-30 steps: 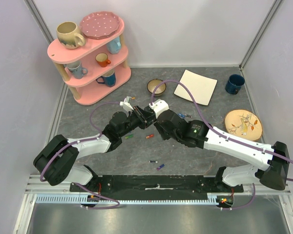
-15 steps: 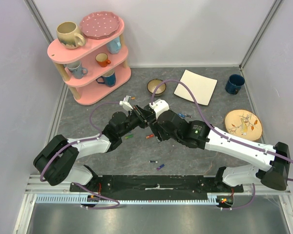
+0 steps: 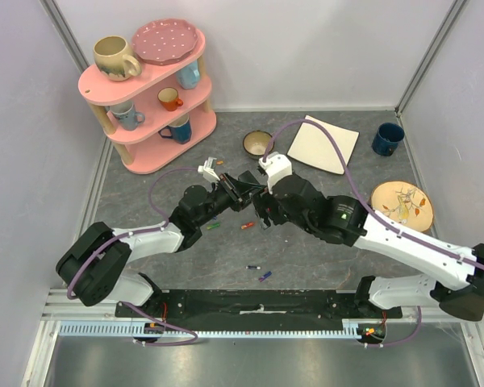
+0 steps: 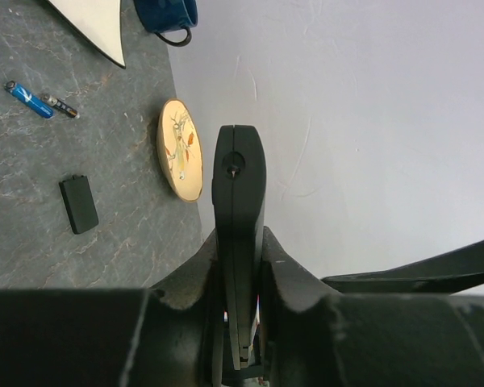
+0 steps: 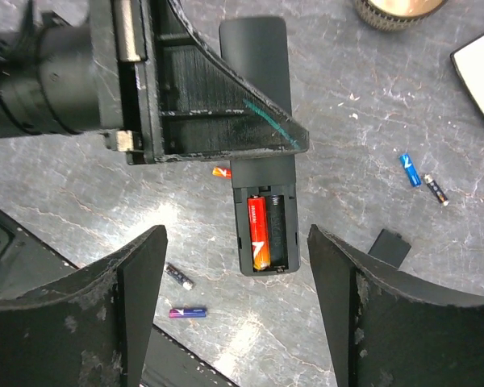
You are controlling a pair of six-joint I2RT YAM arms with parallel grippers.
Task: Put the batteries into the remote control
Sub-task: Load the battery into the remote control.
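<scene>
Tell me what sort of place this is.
Most likely a robot test cell, not a home: bare white walls framed by metal posts, two arms bolted to a rail, and household props such as a pink shelf of mugs.

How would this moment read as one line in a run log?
left claw shut on remote control | right claw open over it | red battery seated in compartment | second slot looks empty
</scene>
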